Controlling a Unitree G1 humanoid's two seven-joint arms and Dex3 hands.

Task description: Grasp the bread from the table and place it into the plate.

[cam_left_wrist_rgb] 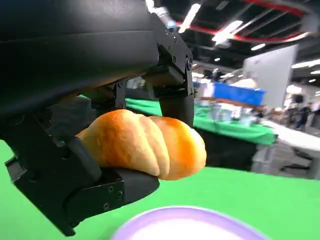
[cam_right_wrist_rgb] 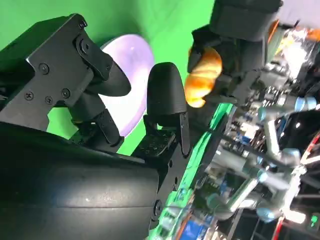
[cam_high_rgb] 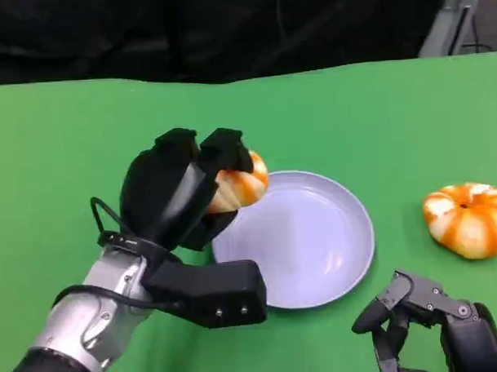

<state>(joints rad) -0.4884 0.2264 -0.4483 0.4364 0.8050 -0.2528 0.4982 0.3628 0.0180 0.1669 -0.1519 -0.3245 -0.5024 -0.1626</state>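
Closest to me, my left hand (cam_high_rgb: 179, 192) grips the bread (cam_high_rgb: 239, 186) between its fingers, holding it in the air over the left rim of the plate (cam_high_rgb: 316, 241). Low at the table's near edge, my right hand (cam_high_rgb: 425, 323) holds nothing, fingers loosely apart. Right of the plate sits a pumpkin (cam_high_rgb: 468, 219).

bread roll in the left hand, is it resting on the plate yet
No, the golden bread roll sits held in the left hand, above the lilac round plate.

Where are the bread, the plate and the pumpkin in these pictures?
bread (cam_left_wrist_rgb: 145, 145): left wrist view, middle of its crust, held by the left hand (cam_high_rgb: 179, 192).
plate (cam_high_rgb: 316, 241): head view, bare middle of the dish.
pumpkin (cam_high_rgb: 468, 219): head view, centre of its top.
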